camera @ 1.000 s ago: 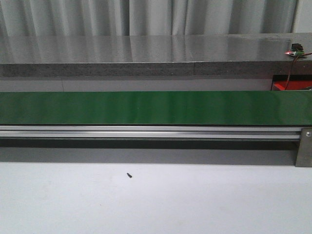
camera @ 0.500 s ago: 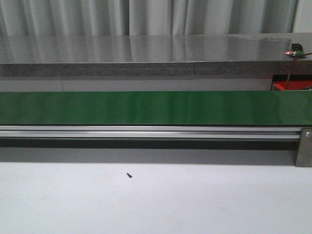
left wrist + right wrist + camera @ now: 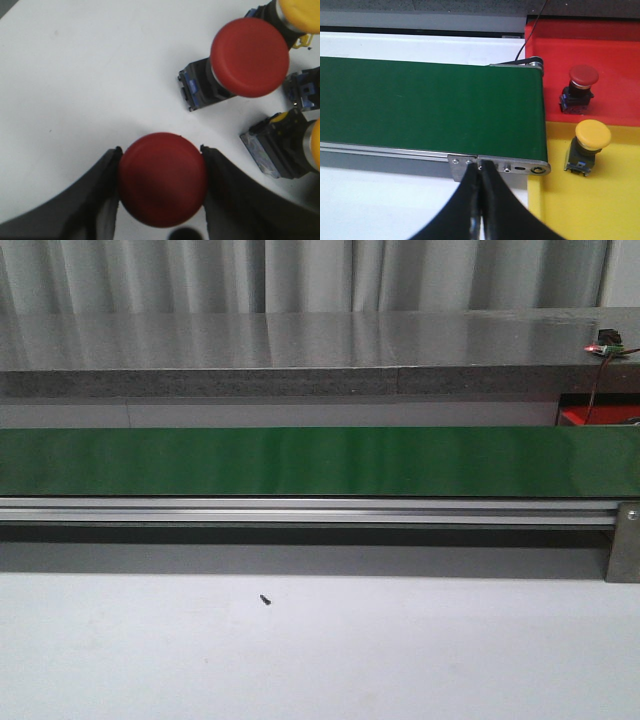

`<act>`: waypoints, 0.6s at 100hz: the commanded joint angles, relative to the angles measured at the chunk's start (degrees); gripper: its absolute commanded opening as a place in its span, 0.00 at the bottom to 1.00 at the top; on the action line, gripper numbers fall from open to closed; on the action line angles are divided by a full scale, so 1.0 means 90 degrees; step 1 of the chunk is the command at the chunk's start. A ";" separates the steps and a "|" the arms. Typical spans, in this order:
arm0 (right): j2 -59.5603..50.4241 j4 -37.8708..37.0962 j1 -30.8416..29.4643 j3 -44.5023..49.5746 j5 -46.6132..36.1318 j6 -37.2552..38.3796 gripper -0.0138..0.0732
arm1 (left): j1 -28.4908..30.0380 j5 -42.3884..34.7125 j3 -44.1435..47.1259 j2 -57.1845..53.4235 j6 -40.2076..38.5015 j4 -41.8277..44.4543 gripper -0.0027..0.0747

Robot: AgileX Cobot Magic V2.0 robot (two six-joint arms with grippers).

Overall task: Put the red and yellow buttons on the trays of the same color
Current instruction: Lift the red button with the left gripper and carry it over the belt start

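The left hand has its two dark fingers pressed against opposite sides of a red button, the cap filling the gap between them. On the white bench around it the surface at 9 to 12 o'clock of the held button is bare. At about 1 o'clock lies a second red button on its side, blue-black body toward the hand; past it at the frame corner sits a yellow button, and another yellow button with a dark body lies at 3 o'clock, cut by the frame edge. These three crowd near each other, apart from the held one.

The right hand has its fingertips closed together with nothing between them, hovering over the end bracket of the green conveyor belt. Just beyond the belt's end, the red tray carries an upright red-capped button, and the yellow tray adjoining it carries an upright yellow-capped button; both stand clear of the tray edges.

In the front view the belt runs edge to edge with a small dark screw on the bench before it
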 commanded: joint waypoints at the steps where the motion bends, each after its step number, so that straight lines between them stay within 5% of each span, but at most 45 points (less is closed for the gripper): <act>1: 0.0026 0.0082 0.0000 -0.0150 -0.0427 -0.0007 0.02 | 0.0015 -0.0293 -0.0163 -0.0315 -0.0052 -0.0120 0.31; 60: 0.0026 0.0089 0.0000 -0.0150 -0.0426 -0.0007 0.02 | -0.0241 0.0225 -0.0163 -0.1456 0.0245 -0.0120 0.28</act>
